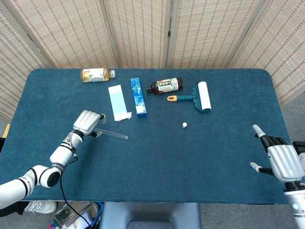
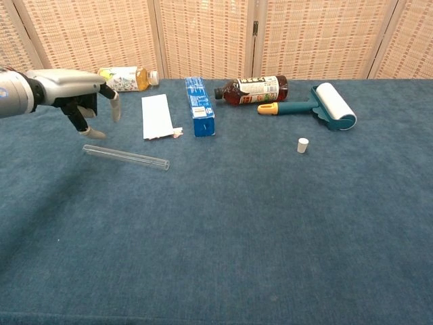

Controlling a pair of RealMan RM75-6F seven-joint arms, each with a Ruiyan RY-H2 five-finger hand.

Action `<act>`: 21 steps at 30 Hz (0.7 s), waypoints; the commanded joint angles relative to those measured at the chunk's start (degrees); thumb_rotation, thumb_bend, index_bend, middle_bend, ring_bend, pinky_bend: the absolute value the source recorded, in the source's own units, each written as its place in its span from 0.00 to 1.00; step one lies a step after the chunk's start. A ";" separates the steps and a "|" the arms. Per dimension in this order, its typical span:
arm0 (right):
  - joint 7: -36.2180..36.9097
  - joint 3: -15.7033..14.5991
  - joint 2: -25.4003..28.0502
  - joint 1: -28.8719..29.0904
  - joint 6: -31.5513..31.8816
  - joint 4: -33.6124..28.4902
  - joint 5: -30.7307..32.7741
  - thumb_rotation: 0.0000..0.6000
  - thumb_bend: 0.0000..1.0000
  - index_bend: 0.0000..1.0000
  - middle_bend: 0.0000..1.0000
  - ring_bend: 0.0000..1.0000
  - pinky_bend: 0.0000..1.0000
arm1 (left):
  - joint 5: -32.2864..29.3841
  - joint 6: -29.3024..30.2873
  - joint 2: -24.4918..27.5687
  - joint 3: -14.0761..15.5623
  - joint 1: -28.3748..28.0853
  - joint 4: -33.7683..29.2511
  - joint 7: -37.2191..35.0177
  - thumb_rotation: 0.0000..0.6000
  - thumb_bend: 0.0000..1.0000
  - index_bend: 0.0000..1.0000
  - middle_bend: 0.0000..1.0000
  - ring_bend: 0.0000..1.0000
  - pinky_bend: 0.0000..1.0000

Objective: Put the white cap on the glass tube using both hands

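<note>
The clear glass tube (image 1: 112, 133) (image 2: 126, 157) lies flat on the blue cloth, left of centre. My left hand (image 1: 87, 122) (image 2: 80, 97) hovers over the tube's left end with fingers spread and pointing down, holding nothing. The small white cap (image 1: 184, 125) (image 2: 303, 144) stands alone right of centre. At the table's front right edge my right hand (image 1: 281, 160) is open and empty; it shows only in the head view.
Along the back lie a tea bottle (image 1: 96, 75), a white packet (image 1: 118, 102), a blue box (image 1: 138, 97), a dark bottle (image 1: 165, 86) and a lint roller (image 1: 197, 97). The table (image 1: 157, 167) is covered in blue cloth; woven screens stand behind.
</note>
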 commanded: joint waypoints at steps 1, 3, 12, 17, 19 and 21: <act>0.27 -0.04 -0.10 0.00 -0.05 0.29 0.06 1.00 0.00 0.00 0.28 0.30 0.31 | -2.84 -1.83 -1.79 0.64 -1.50 1.98 1.34 1.00 0.25 0.43 1.00 1.00 1.00; 0.53 -0.09 -0.17 -0.01 -0.15 0.54 0.21 1.00 0.00 0.00 0.28 0.30 0.31 | -4.05 -2.41 -2.67 1.10 -2.09 3.15 1.99 1.00 0.25 0.44 1.00 1.00 1.00; 1.80 -0.16 -0.30 0.00 -0.37 1.47 0.39 1.00 0.00 0.00 0.28 0.30 0.31 | -7.68 -3.77 -5.18 2.53 -3.99 5.59 3.55 1.00 0.30 0.45 1.00 1.00 1.00; 2.54 -0.25 -0.37 -0.15 -0.25 1.91 0.42 1.00 0.00 0.00 0.28 0.30 0.31 | -9.13 -4.26 -6.18 2.87 -4.93 6.18 3.74 1.00 0.32 0.46 1.00 1.00 1.00; 2.80 -0.33 -0.33 -0.29 -0.12 2.07 0.38 1.00 0.00 0.00 0.28 0.31 0.31 | -9.71 -4.53 -6.61 3.15 -5.47 6.43 4.21 1.00 0.32 0.46 1.00 1.00 1.00; 3.01 -0.38 -0.23 -0.49 0.15 2.18 0.38 1.00 0.00 0.00 0.28 0.31 0.31 | -10.43 -4.73 -7.03 3.39 -6.03 6.61 4.76 1.00 0.32 0.46 1.00 1.00 1.00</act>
